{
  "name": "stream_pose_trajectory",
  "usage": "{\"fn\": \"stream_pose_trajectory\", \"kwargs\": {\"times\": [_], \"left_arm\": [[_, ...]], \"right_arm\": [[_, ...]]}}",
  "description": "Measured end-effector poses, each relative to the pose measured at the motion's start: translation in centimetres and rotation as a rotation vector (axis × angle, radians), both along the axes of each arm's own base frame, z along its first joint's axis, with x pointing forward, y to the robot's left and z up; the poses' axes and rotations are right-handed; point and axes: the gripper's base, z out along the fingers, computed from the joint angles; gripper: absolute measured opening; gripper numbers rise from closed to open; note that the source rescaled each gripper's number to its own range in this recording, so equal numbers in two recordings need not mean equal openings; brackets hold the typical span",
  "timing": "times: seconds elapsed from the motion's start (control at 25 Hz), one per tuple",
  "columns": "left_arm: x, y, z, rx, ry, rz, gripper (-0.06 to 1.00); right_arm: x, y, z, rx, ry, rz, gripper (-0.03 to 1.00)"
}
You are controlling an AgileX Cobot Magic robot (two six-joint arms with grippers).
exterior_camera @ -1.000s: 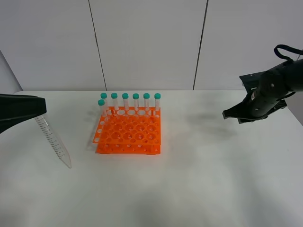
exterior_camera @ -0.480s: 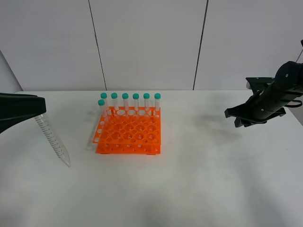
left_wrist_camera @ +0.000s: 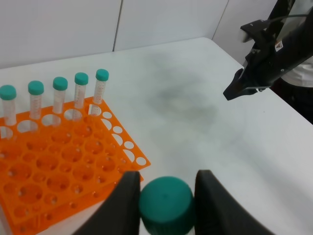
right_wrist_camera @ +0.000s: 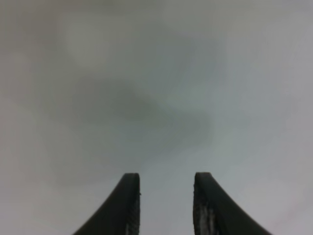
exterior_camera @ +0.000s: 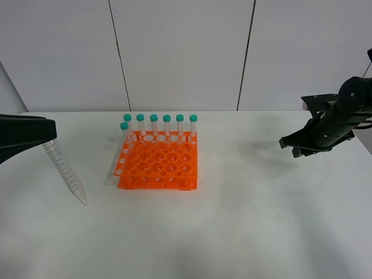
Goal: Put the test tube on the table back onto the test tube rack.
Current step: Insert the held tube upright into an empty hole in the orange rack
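Teal-capped clear plastic test tube [exterior_camera: 65,173] hangs tilted, grasped by left pincer [left_wrist_camera: 167,198], nine o'clock of the orange plastic rack [exterior_camera: 158,165]; right pincer [right_wrist_camera: 166,183] released, empty.

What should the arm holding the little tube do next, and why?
Probably carry the test tube sideways until it is over an empty hole in the test tube rack, without lowering it yet. The left gripper is shut on its teal cap, and the tube hangs tilted, well off to the rack's left. Most of the holes look free.
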Motion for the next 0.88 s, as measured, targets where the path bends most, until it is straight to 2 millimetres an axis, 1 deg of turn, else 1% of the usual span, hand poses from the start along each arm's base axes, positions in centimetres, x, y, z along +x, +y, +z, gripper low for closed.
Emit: {"fn": "stream_pose_trajectory", "kwargs": {"times": [0.08,0.12,0.2,0.36,0.48,0.6,0.72,0.88], "left_arm": [[0.0,0.0,0.0,0.000,0.000,0.000,0.46],[0.0,0.0,0.0,0.000,0.000,0.000,0.46],[0.0,0.0,0.0,0.001,-0.001,0.000,0.46],[0.0,0.0,0.0,0.001,-0.001,0.000,0.46],[0.0,0.0,0.0,0.001,-0.001,0.000,0.46],[0.0,0.0,0.0,0.003,-0.002,-0.001,0.46],[0.0,0.0,0.0,0.003,-0.004,0.001,0.46],[0.1,0.1,0.1,0.006,-0.015,0.017,0.46]], "right_arm": [[-0.1,0.0,0.8,-0.006,-0.020,0.003,0.38],[-0.3,0.0,1.6,-0.007,-0.040,0.004,0.38],[-0.8,0.0,3.6,-0.012,-0.087,0.005,0.38],[-2.8,0.1,8.8,-0.018,-0.200,0.005,0.38],[-5.2,0.2,12.9,-0.027,-0.293,0.006,0.38],[-8.4,0.3,16.7,-0.040,-0.376,0.007,0.38],[-11.6,0.3,19.5,-0.055,-0.432,0.007,0.38],[-16.0,0.4,22.3,-0.071,-0.496,-0.011,0.38]]}}
